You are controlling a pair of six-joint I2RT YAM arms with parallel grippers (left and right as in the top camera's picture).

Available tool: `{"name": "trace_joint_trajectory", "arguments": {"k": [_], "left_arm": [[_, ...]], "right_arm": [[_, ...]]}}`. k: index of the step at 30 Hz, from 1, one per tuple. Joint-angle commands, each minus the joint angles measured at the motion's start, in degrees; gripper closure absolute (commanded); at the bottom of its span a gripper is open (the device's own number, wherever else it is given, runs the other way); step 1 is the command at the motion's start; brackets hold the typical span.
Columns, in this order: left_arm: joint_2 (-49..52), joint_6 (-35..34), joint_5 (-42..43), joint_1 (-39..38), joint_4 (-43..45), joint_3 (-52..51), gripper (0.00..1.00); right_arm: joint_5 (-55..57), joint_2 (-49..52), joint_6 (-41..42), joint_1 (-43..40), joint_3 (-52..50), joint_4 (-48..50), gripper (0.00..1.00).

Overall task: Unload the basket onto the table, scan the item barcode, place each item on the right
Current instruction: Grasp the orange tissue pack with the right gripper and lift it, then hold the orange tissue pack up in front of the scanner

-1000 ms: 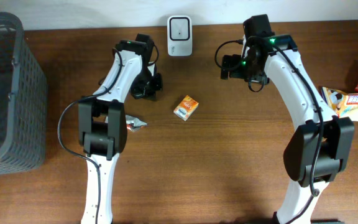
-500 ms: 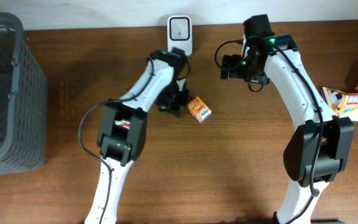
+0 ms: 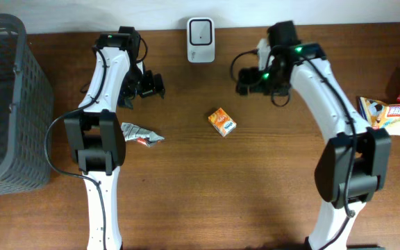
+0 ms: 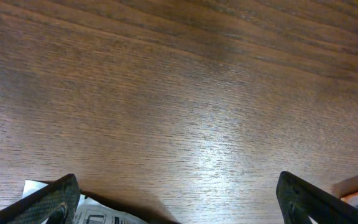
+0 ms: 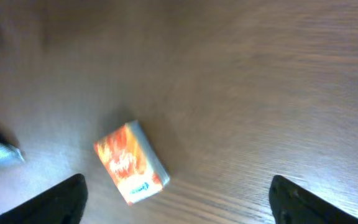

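- An orange box (image 3: 222, 121) was recorded lying flat on the wooden table (image 3: 269, 187), about midway between the left and right edges and nearer the back edge than the front. Nothing was gripping or touching it. Its printed orange face was turned up.
- A white scanner (image 3: 200, 30) was seen standing at the back edge, well apart from the box.
- The left gripper (image 3: 157, 86) was found over bare wood toward the back left. Its fingers were spread wide, with nothing between them.
- A crumpled silver wrapper (image 3: 142, 135) was noted left of the box. In the left wrist view it showed just beside one finger, and contact could not be judged.
- The right gripper (image 3: 243, 85) was found behind and right of the box. Its fingers were likewise held far apart, with only tabletop between them. The box was seen low in the right wrist view, off toward one finger and clear of it.
- A grey mesh basket (image 3: 5, 104) was logged at the left edge.
- A heap of snack packets (image 3: 391, 114) was logged at the right edge.
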Motion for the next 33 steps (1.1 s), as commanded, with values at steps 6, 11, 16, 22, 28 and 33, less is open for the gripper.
{"name": "trace_joint_trajectory", "arguments": {"k": [6,11,16,22,28,33], "left_arm": [[0.09,-0.35,-0.44,0.24,-0.09,0.63,0.01],[0.09,-0.35,-0.44,0.24,-0.09,0.63,0.01],[0.09,-0.37,-0.44,0.24,-0.09,0.63,0.01],[0.09,-0.35,-0.44,0.24,-0.09,0.63,0.01],[0.09,-0.37,-0.44,0.24,-0.09,0.63,0.01],[0.09,-0.35,-0.44,0.24,-0.09,0.63,0.01]], "right_arm": [[-0.50,2.64,-16.09,8.96,-13.42,13.84,0.20],[-0.85,2.84,-16.09,6.56,-13.90,14.14,0.38],[-6.10,6.80,-16.09,6.60,-13.92,14.53,0.58],[-12.00,7.89,-9.53,6.45,-13.77,14.19,0.96],[-56.87,7.10,-7.10,0.15,-8.83,14.32,0.96],[-71.52,7.10,-4.17,-1.42,-8.83,20.59,0.96]]}}
